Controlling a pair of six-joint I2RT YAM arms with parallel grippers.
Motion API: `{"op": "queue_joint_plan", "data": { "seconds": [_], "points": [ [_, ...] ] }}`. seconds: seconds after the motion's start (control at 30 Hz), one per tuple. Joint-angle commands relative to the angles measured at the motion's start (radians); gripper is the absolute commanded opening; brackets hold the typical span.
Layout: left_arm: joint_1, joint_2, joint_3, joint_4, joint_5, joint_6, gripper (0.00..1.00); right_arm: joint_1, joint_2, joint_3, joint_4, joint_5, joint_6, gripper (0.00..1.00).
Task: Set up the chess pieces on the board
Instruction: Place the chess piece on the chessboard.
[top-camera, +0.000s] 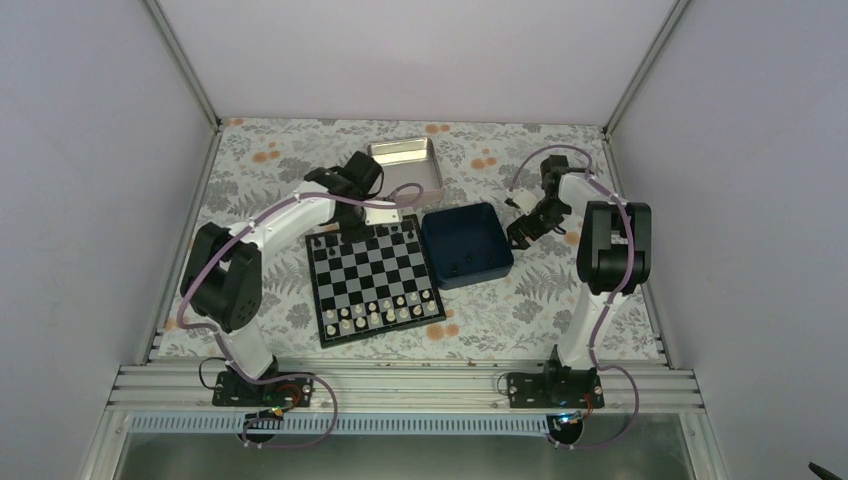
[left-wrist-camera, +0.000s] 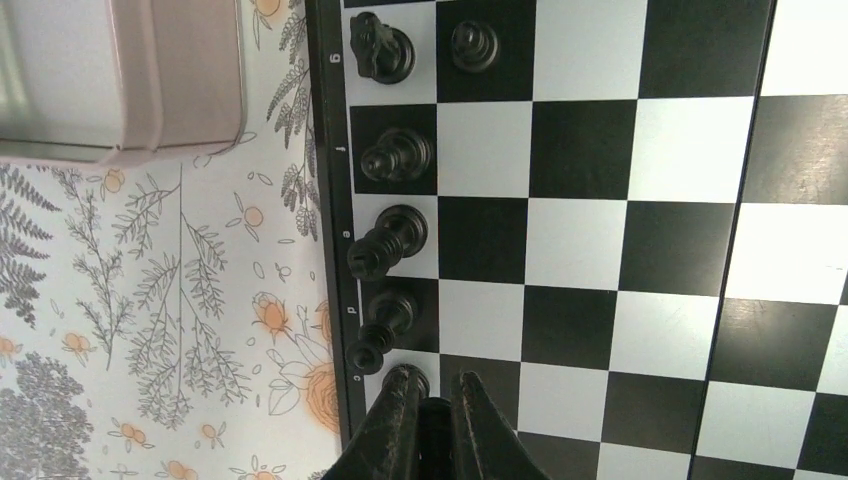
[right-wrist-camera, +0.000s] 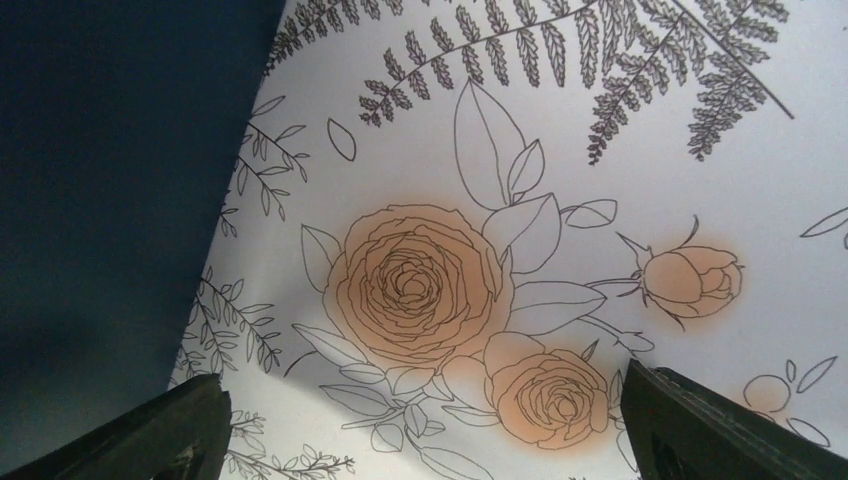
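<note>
- Left jaws are sitting at the bottom of the left wrist view, closed over the c-file edge of the board (left-wrist-camera: 580, 230). One black chessman (left-wrist-camera: 405, 380) is poking out right at their tips, and I'm not managing to tell whether they're pinching it or just touching it.
- Right jaws are hanging wide open and empty over the flowery worktop (right-wrist-camera: 600, 120), at 3 o'clock of the navy box (top-camera: 497, 235).
- That board is lying mid-worktop, with the box just beside it at 3 o'clock.
- Progress-wise I'm guessing well past halfway. Cream-white pieces (top-camera: 385, 312) are filling two rows along the 6 o'clock edge. The chess pieces (left-wrist-camera: 398, 155) in black are only lining part of the 12 o'clock edge, with a couple of pawns standing in front.
- Most black pawns aren't showing on the board yet, and dark specks in the box are probably them.
- Black men are looking tiny and glossy, each narrower than its square and seemingly standing upright.
</note>
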Motion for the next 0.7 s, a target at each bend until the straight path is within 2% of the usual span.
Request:
{"op": "queue_joint_plan", "data": {
  "seconds": [0.0, 0.33, 0.67],
  "points": [
    [0.029, -0.042, -0.078, 0.098, 0.051, -0.019, 0.05, 0.008, 0.035, 0.023, -0.015, 0.005, 0.005, 1.00],
    [0.058, -0.064, -0.189, 0.162, 0.090, -0.031, 0.05, 0.008, 0.046, 0.019, -0.017, 0.010, 0.007, 1.00],
    [0.093, -0.059, -0.227, 0.197, 0.107, -0.027, 0.05, 0.008, 0.049, 0.017, -0.018, 0.012, 0.007, 1.00]
  ]
}}
